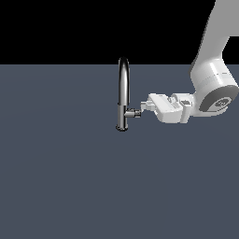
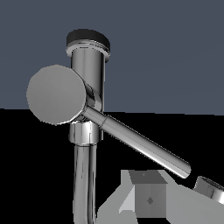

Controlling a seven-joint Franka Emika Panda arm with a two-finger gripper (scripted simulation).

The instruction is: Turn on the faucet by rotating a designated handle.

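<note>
In the exterior view we see the faucet [image 1: 123, 93] standing upright on a flat, matte slate-grey floor [image 1: 60, 177], near the middle of the picture; it is slim, mirror-bright chrome, with a cylindrical body that rises into a narrow arched spout. A short horizontal stub leaves its lower body toward the exterior view's right, and there the handle [image 1: 136, 113] sits as a small dark chrome piece. The arm [image 1: 212, 79], smooth white plastic with rounded joints and a grey disc on its wrist, reaches in from the exterior view's right, and its blocky white gripper [image 1: 144, 107] lies level with the stub, its tips just beside the handle; at this size we cannot tell whether they touch. In the wrist view we meet the faucet close up: a polished tube with a black-capped end, a flat round grey disc facing the camera, and the handle [image 2: 138, 142] running off as a thin, straight chrome rod with a blunt end. One pale grey, boxy finger [image 2: 148, 199] shows near the rod's end, apart from it; from these pictures we cannot tell whether the claw is released or clenched.
</note>
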